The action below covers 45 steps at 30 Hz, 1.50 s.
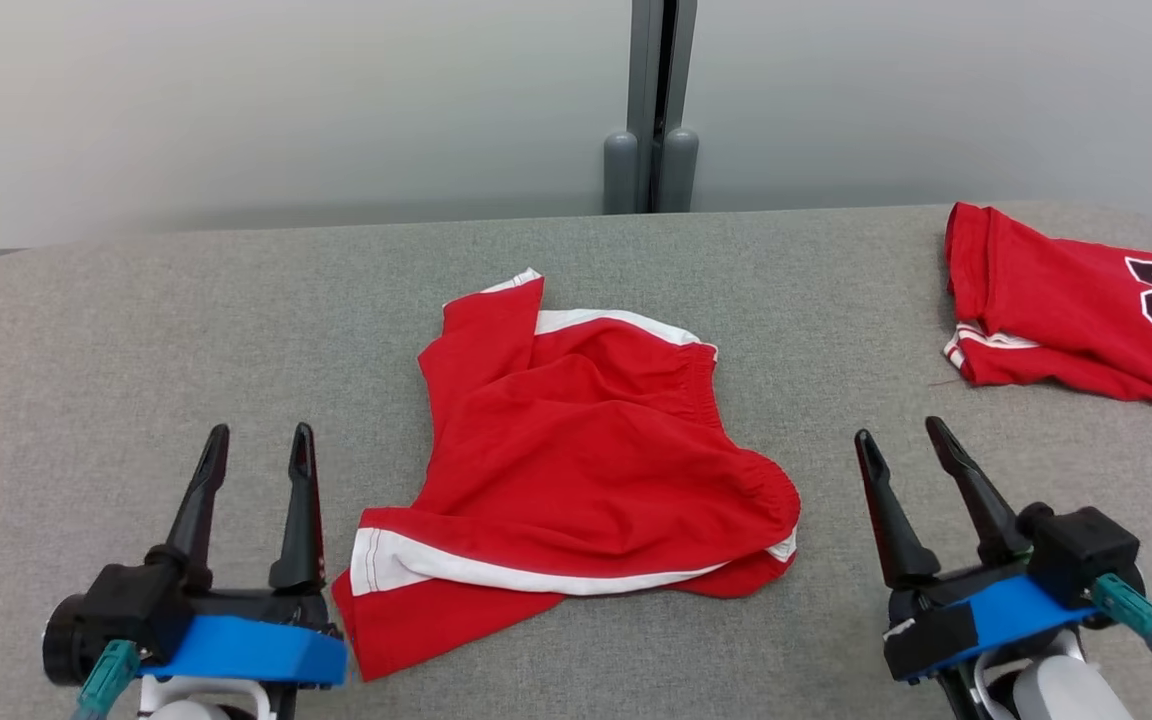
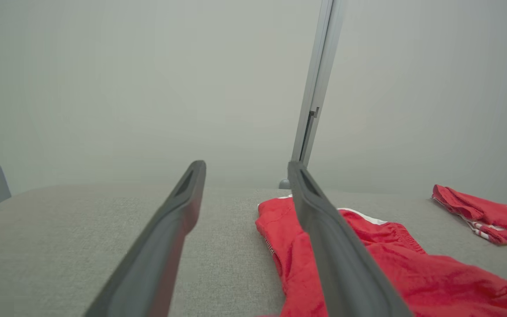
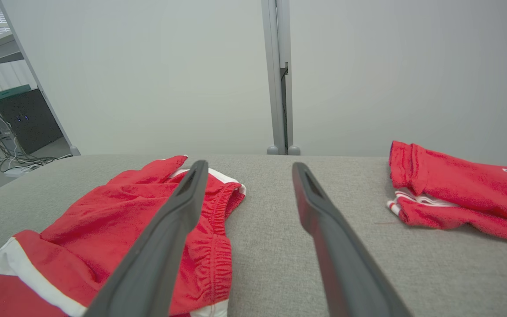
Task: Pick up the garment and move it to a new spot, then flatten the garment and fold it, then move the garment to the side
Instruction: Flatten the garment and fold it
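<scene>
The garment (image 1: 576, 470) is a pair of red shorts with white stripes and an elastic waistband, lying crumpled in the middle of the grey padded table (image 1: 136, 350). It also shows in the left wrist view (image 2: 412, 268) and the right wrist view (image 3: 104, 229). My left gripper (image 1: 258, 452) stands open just left of the shorts' lower corner, apart from the cloth, with nothing between its fingers. My right gripper (image 1: 904, 440) stands open to the right of the waistband, also empty. The same open fingers rise in the wrist views, left gripper (image 2: 245, 169) and right gripper (image 3: 248, 169).
A folded red jersey (image 1: 1076, 305) with dark numerals lies at the table's far right, also seen as the jersey (image 3: 456, 198). A grey partition post (image 1: 651, 150) stands behind the table's far edge. Shelving and cables (image 3: 11, 132) sit off the table's left side.
</scene>
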Tool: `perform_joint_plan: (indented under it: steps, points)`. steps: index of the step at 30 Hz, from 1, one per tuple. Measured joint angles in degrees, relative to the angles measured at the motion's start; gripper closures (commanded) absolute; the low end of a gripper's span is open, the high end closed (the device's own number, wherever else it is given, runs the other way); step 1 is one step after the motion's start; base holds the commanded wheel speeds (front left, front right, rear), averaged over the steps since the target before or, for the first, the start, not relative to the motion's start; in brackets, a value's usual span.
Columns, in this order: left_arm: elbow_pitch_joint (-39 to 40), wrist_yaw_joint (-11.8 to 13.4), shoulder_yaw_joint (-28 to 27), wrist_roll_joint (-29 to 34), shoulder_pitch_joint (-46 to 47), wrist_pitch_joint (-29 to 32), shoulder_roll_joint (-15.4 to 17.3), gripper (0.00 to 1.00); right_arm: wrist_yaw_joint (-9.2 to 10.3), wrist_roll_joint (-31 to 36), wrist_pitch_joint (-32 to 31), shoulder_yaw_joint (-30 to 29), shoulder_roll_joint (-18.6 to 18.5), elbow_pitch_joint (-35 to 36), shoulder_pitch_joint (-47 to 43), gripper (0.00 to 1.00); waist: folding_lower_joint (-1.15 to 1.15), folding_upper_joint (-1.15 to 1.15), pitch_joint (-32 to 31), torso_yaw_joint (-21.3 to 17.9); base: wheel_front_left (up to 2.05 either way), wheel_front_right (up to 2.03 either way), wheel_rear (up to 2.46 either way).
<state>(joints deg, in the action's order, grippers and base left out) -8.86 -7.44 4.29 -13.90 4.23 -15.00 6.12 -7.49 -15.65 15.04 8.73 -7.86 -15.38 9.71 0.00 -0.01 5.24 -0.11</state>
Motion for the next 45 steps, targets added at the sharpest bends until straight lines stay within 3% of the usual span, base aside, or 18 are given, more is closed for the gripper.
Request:
perform_joint_plan:
  steps: [9, 25, 34, 45]
  points:
    - [-0.30, 0.00, -4.35, 4.60, -5.75, 0.00, 0.32, 0.00, 0.00, 2.56, 0.00, -6.11, 1.24, 2.90, -7.72, 0.00, -0.01, 0.00, -2.98, 0.35, 0.00, 0.00, 0.00]
    - [-3.26, 0.00, -4.34, 6.42, -7.62, 0.00, -0.45, 0.00, 0.00, 4.92, -0.01, -6.08, 2.42, 2.52, -10.00, 0.00, 0.01, 0.02, -3.86, 0.24, 0.00, 0.00, 0.00]
    - [-7.83, 0.00, 0.59, 3.67, -4.54, 0.01, 0.73, 0.00, 0.00, 4.91, -0.01, -4.28, 2.50, 1.25, -8.87, 0.00, 0.00, 0.02, -2.70, -0.67, 0.00, 0.00, 0.00]
    - [-19.50, 0.00, 6.02, -0.76, 1.13, 0.01, 2.02, 0.00, 0.00, 4.20, 0.00, -3.02, 2.72, 0.26, -7.25, 0.00, 0.01, 0.02, -0.02, -2.87, 0.00, 0.00, 0.00]
